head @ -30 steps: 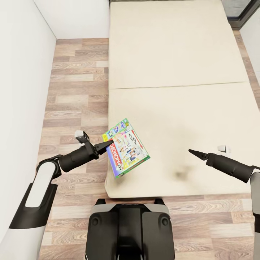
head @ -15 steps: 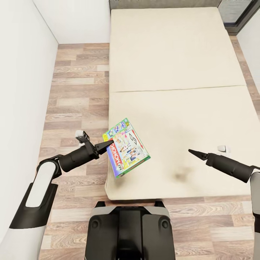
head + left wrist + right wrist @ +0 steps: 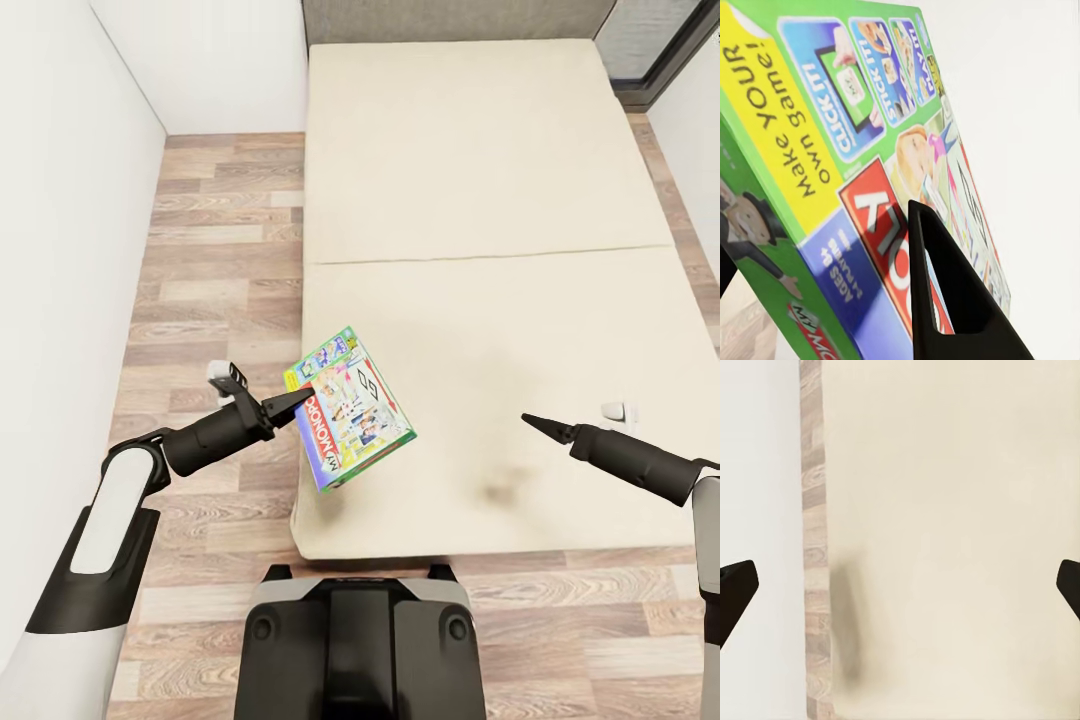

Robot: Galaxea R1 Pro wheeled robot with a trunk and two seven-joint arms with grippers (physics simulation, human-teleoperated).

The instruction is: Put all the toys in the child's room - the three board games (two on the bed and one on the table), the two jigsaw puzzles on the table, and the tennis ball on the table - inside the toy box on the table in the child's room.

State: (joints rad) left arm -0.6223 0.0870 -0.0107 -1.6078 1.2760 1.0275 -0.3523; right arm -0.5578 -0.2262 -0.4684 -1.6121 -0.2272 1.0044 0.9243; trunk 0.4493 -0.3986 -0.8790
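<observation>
Since the earlier frames only the view had shifted: bed and floor slid down the head picture and more of the headboard came into sight, so the robot seemed to be raising its torso, while both arms and the box kept their places. Nearest, the left gripper (image 3: 288, 402) was clamped on one corner of the board game (image 3: 352, 409), a bright Monopoly box held tilted in the air over the near left corner of the bed (image 3: 480, 180); the left wrist view showed a dark finger (image 3: 945, 300) pressed flat on its lid. The right gripper (image 3: 537, 424) hovered over the mattress with its fingers spread wide, carrying nothing. A corner pinch on a wide flat box is likely to twist, so the drive should stay slow, with the box kept level and clear of the wall (image 3: 60, 250) beyond.
</observation>
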